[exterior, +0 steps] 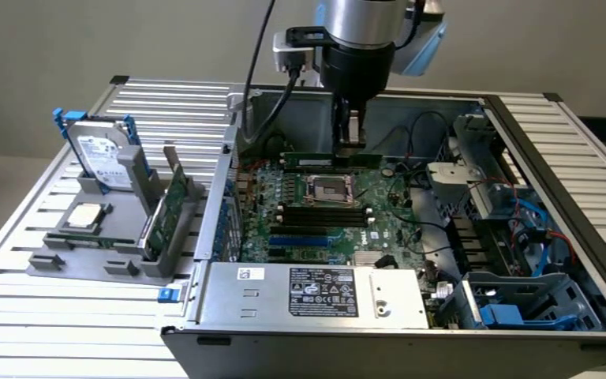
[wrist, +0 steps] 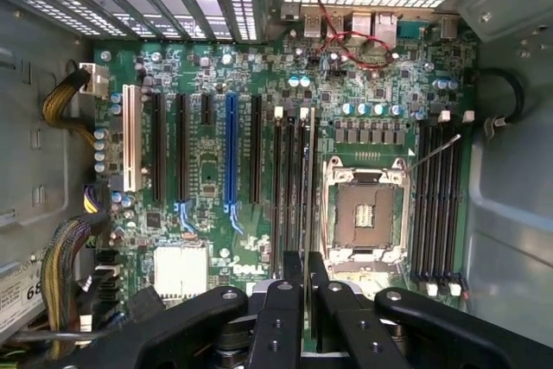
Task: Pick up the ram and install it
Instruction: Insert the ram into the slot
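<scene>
The ram is a narrow green stick held on edge in the air above the motherboard, over the slots on the CPU socket's near side. My gripper points straight down onto the ram's top edge, towards its end at the exterior view's right. In the wrist view the ram shows edge-on as a thin line among the black slots beside the CPU socket. There my gripper has its two black fingers close together, one on each side of that line, shut on the ram.
Bare black slots lie on the socket's near side. The open case's metal walls ring the board, with the power supply in front and drive cages and cables at the exterior view's right. A grey holder outside carries a hard drive and a lower green card.
</scene>
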Controlling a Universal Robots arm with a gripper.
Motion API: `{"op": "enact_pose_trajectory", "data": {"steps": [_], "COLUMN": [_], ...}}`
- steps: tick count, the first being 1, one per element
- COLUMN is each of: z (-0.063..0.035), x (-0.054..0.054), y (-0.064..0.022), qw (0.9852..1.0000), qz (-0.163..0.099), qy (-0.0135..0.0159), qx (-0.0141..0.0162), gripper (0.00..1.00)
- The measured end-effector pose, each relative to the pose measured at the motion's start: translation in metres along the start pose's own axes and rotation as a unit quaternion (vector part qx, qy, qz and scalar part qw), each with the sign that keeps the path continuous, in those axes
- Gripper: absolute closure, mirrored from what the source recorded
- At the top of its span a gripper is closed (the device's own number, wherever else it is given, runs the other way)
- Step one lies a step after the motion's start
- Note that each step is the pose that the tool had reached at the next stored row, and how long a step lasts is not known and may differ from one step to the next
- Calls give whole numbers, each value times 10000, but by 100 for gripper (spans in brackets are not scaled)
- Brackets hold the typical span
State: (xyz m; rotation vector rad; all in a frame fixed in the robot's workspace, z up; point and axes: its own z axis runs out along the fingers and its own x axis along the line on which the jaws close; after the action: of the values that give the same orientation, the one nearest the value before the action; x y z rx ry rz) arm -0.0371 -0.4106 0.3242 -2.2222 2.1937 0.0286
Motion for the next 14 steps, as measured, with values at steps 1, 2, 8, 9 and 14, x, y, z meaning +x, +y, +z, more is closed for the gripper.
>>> {"op": "enact_pose_trajectory", "data": {"steps": [1,2,8,9,14], "z": [19,37,143,159,229], "x": [7,14,35,37,43], "y": [0,0,2,2,3], "qw": [10000,10000,10000,10000,9999], "qz": [8,13,65,74,117], "qy": [0,0,0,0,-1], "qx": [1,1,-5,-12,-53], "gripper": [86,86,86,86,86]}}
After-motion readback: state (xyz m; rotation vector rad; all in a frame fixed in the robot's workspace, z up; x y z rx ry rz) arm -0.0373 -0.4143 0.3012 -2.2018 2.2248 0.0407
